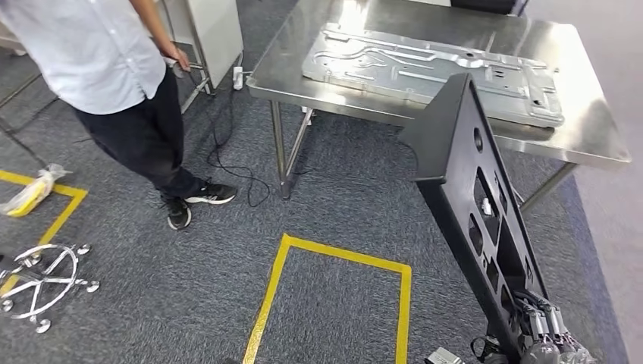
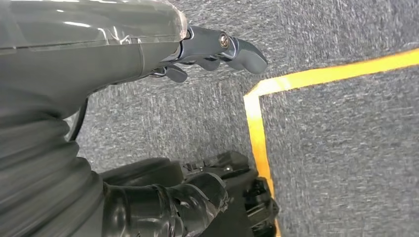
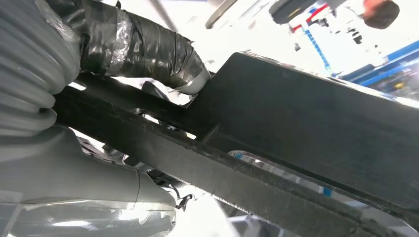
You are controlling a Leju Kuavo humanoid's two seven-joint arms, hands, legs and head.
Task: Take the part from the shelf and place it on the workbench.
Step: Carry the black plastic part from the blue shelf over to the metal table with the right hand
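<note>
At the near right, our right hand (image 1: 547, 334) grips the low end of the long black part (image 1: 470, 197), which rises tilted toward the steel workbench (image 1: 584, 136) and its grey panel (image 1: 425, 68). Our left hand (image 2: 212, 49) hangs over the carpet, fingers open, holding nothing.

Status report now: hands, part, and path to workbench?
Right hand holds black part. Left hand holds nothing. Workbench ahead, metal panel on it.

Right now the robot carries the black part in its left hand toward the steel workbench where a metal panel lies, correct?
Not quite: the right hand holds the black part, as the head view shows. The left hand holds nothing. The steel workbench and metal panel are as stated.
</note>
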